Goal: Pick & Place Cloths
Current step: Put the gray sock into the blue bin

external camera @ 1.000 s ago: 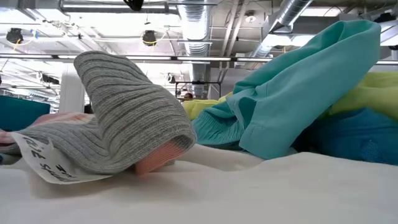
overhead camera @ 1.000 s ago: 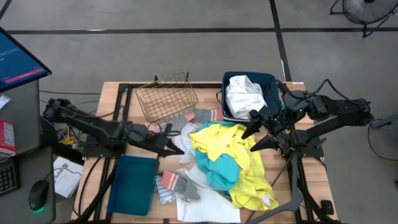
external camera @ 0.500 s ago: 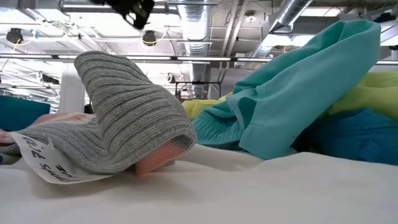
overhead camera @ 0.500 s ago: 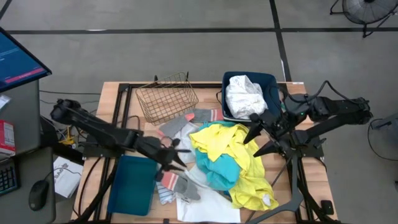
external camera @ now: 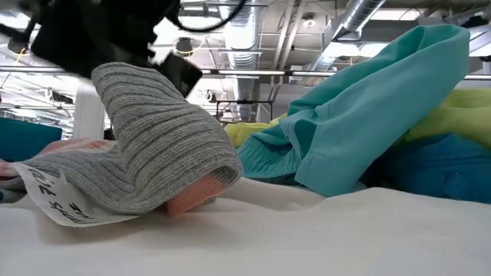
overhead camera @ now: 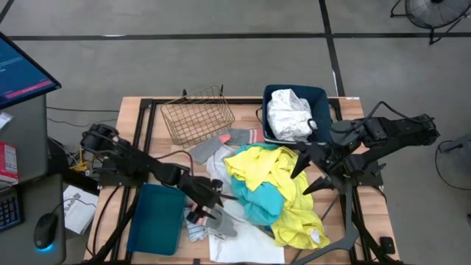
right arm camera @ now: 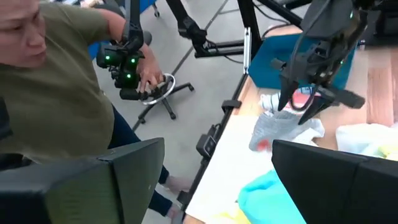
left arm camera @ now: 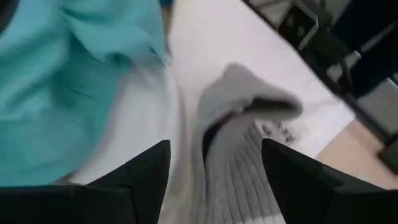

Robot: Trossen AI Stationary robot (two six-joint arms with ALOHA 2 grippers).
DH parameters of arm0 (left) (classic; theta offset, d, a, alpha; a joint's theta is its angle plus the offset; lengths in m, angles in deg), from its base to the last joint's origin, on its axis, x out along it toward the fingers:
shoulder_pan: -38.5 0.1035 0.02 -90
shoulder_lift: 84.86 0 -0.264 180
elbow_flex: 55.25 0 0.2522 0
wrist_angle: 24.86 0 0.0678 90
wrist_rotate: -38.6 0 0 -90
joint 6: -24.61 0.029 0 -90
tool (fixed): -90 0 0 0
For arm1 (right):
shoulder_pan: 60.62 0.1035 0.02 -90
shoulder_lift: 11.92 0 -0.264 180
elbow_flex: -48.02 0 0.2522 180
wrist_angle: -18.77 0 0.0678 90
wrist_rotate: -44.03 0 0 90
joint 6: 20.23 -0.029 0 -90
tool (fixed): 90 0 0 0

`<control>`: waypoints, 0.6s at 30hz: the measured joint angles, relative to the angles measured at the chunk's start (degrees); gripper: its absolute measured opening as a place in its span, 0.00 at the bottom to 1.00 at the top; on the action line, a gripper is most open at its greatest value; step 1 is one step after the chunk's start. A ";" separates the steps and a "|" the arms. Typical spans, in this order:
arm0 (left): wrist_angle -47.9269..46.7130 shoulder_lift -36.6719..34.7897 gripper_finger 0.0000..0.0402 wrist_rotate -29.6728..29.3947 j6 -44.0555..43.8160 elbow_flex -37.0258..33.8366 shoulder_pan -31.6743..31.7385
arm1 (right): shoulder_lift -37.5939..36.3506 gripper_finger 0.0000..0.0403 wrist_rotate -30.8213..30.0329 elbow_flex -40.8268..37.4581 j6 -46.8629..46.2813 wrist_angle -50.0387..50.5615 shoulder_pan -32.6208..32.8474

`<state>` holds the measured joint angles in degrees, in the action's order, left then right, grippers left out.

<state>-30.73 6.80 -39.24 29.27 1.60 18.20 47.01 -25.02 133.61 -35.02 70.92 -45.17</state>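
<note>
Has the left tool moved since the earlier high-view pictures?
Yes. The left tool has moved away from the wire basket toward the table's near edge, and now hovers open over the grey sock.

Left gripper (external camera: 115, 38) blurred, cut off at low view's upper left. White cloth (overhead camera: 246, 239) mostly uncovered, lower centre.

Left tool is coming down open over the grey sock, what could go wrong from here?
1. The grey sock lies on the white cloth, so the left tool may pinch both.
2. The teal cloth lies right beside the sock and could snag.
3. The right tool hovers open over the yellow cloth; the arms might crowd each other.
</note>
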 joint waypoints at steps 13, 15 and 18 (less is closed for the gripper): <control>5.18 6.89 0.34 -3.95 3.26 0.02 0.00 | 0.42 0.72 -0.02 -0.02 -0.24 2.34 -0.09; 4.90 5.67 0.14 -6.38 3.24 0.00 0.00 | 0.42 0.72 -0.01 -0.02 -0.26 2.33 -0.09; 5.24 2.90 0.03 -9.35 2.85 0.00 0.09 | 0.42 0.72 -0.02 -0.02 -0.26 2.34 -0.24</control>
<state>-25.49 9.71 -48.59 32.11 1.60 18.29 47.44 -25.04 133.59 -35.28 73.26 -45.41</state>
